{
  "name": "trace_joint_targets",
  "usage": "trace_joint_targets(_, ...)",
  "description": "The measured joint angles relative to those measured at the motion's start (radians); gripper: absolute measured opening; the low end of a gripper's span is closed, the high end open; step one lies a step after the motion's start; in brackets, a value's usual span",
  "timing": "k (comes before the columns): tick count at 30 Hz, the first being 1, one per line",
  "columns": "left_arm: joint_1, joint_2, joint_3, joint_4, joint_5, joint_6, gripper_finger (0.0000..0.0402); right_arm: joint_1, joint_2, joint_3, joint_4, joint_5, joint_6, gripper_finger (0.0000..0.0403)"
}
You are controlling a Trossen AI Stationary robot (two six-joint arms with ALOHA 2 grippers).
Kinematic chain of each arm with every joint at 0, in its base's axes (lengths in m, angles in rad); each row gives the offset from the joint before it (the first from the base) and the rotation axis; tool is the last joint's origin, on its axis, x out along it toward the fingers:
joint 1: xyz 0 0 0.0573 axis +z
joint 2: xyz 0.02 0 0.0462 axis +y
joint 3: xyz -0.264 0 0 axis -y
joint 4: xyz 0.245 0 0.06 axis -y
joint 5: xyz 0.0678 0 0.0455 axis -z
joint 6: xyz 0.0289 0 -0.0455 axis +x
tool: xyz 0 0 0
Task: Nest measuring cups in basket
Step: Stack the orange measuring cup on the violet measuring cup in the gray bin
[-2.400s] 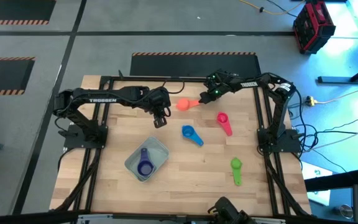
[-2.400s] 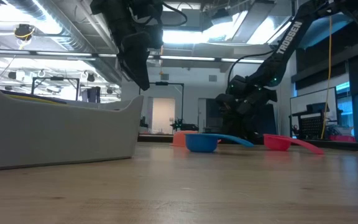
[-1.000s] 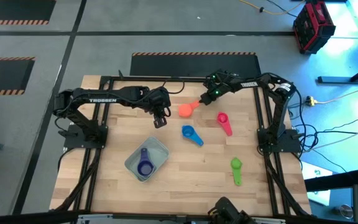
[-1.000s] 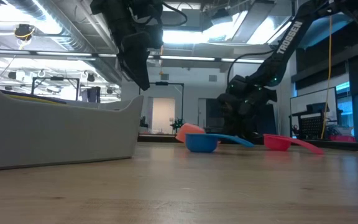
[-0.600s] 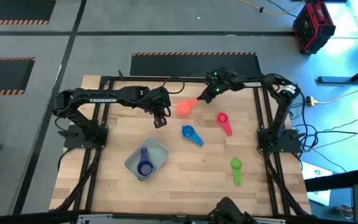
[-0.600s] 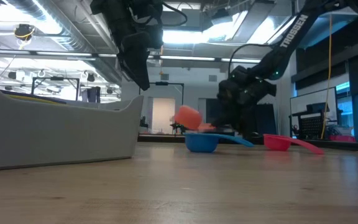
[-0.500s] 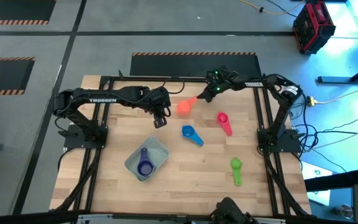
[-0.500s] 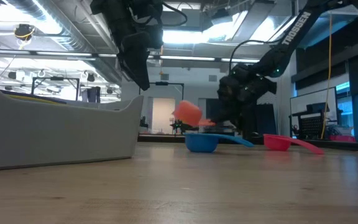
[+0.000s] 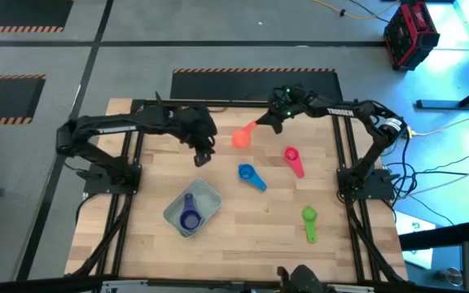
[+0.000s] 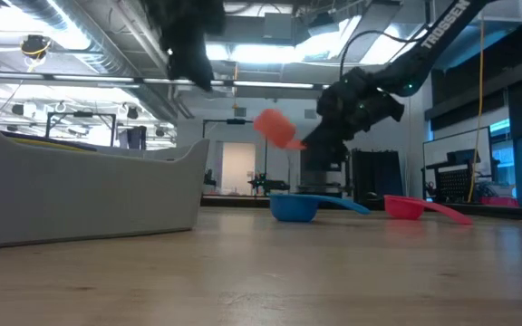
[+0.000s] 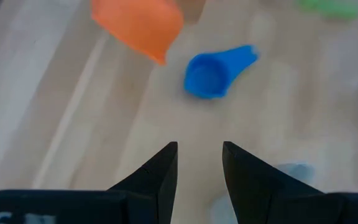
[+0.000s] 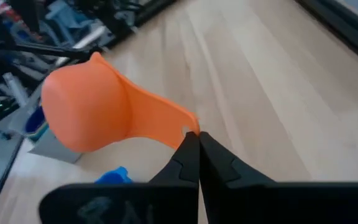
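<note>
Smooth round coral-orange plastic measuring cup [image 12: 89, 118] lifted clear above pale wood-plank table [image 9: 267, 207], flat handle pinched in closed right gripper [image 12: 193, 140], left gripper [image 11: 199, 165] slightly parted, empty, nearby.

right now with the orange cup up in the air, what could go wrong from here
The right gripper pinches the coral-orange cup only by the very tip of its handle, so it could swing or slip out on the way to the basket.

The left gripper hangs open beside the cup's likely path, so the arms might clash.

The purple cup already lies in the basket; a tilted drop may land askew rather than nest.
</note>
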Motion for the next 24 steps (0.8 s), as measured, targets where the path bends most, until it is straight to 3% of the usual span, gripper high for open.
trace_joint_targets(12, 0.063, -0.241, 0.002, 0.025, 0.205, -0.292, 0.0121, 0.134, -0.002, 0.0, 0.282, -0.046, 0.002, 0.0)
trace_joint_targets(18, 0.045, -0.271, 0.003, 0.043, 0.237, -0.458, 0.0121, 0.21, -0.002, 0.0, 0.434, -0.045, 0.003, 0.0)
trace_joint_targets(24, 0.012, -0.273, 0.003, 0.072, 0.305, -0.521, 0.0121, 0.265, -0.002, 0.0, 0.594, -0.044, 0.0, 0.0)
